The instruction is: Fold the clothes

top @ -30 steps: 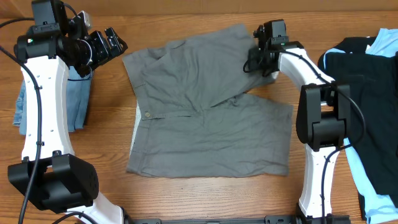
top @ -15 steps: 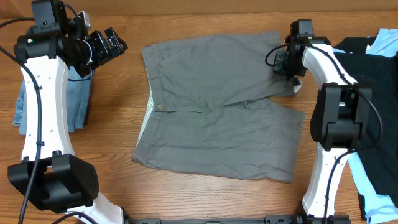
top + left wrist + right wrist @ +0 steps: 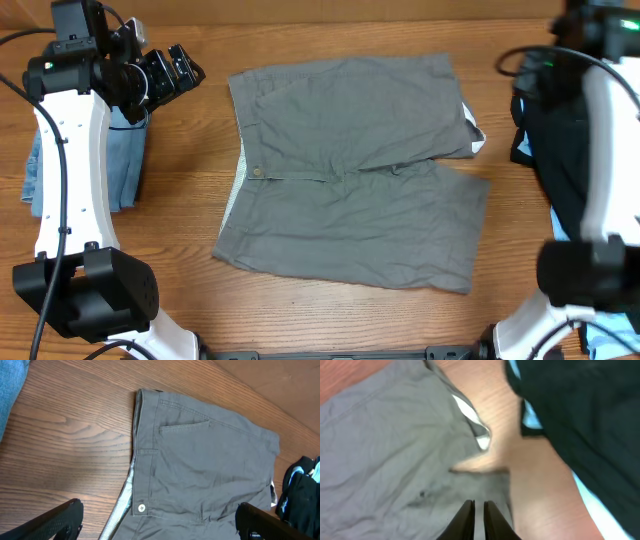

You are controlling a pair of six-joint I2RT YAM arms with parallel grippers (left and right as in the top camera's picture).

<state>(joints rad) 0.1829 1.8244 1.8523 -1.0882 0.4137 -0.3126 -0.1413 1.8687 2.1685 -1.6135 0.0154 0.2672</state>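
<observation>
From above, the big grey cotton shorts (image 3: 350, 170) now lie flat and wide open in the middle of the brown wooden table (image 3: 170, 240). A moment ago my right arm (image 3: 600, 120) was on their far right edge, sliding them over. Now it has let go and swung away above the heap of black clothes (image 3: 570, 140) on my right. The shorts have stopped moving. My left gripper (image 3: 165, 72) hangs up by the folded denim-blue cloth (image 3: 120, 170), apart from the shorts.

From my left wrist, the two fingers of my left gripper (image 3: 160, 520) stand far apart with nothing in them. Below I see the waistband, the stitched pocket and the little white button (image 3: 141, 507).

From my right wrist (this view is blurry), my right gripper (image 3: 479, 510) has its tips almost together, with only a thin crack, and it holds nothing. A bit of white pocket lining (image 3: 479, 435) pokes out at the edge of the shorts.

So I think the spreading is done. The first fold is not made yet.
</observation>
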